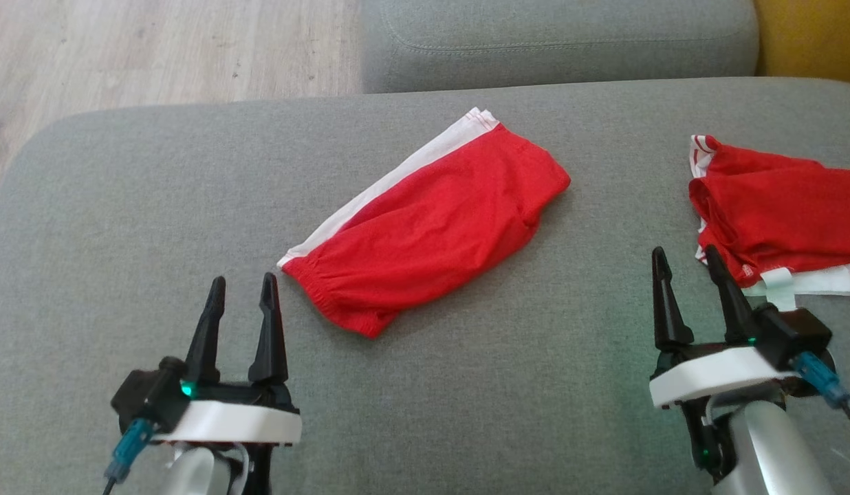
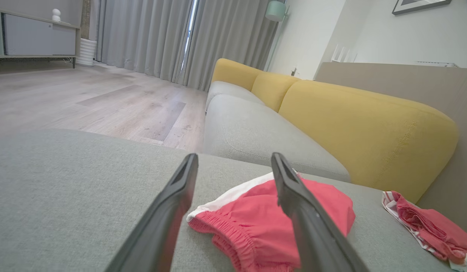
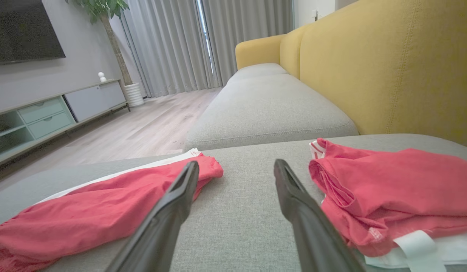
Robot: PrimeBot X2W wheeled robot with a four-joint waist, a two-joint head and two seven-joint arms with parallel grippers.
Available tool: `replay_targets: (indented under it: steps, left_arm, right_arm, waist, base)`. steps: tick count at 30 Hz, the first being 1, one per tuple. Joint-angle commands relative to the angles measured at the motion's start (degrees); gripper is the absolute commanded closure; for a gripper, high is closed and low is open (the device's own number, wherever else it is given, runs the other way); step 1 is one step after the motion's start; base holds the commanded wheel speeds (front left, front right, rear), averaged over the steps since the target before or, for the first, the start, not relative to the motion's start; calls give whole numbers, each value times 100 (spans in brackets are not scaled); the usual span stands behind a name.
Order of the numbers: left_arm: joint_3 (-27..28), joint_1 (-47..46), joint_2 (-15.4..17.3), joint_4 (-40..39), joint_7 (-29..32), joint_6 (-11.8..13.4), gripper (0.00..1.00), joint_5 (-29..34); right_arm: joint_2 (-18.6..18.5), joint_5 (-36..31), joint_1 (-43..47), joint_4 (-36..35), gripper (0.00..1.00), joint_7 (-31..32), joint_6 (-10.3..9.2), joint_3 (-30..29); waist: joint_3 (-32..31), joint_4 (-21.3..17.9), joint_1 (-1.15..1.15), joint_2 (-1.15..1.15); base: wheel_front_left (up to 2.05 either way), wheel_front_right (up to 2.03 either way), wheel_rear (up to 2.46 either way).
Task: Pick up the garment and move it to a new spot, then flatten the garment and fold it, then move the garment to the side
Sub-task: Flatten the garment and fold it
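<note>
Left pincer (image 1: 243,278) and right pincer (image 1: 684,250) gape, perhaps hovering.

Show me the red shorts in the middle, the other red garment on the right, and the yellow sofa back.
red shorts (image 1: 432,227), head view, middle of the red fabric
other red garment (image 1: 782,206), head view, its red top layer
yellow sofa back (image 2: 362,132), left wrist view, front of the nearest cushion

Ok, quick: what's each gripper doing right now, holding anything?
Left gripper: jaws open, holding nothing.
Right gripper: jaws open, holding nothing.
</note>
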Motion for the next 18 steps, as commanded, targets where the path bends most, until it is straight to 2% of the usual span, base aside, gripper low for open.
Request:
replay_targets:
  steps: [1,11,18]
  left_arm:
    - [269,-175,-26,-199,-30,-59,0,97]
    - [267,-350,-131,-184,-30,-187,0,278]
    - [125,-576,-160,-141,-30,-221,0,281]
  right_arm:
    - [44,82,-171,-329,0,40,-5,156]
    - [47,15,-413,-599,0,331,-5,72]
    - [47,117,-1130,-273,0,818,-5,-169]
  waist:
    - [12,0,1,0]
    - [274,199,1,0]
    - [692,544,1,0]
  base:
    - [0,0,0]
    - [0,0,0]
    - [0,0,0]
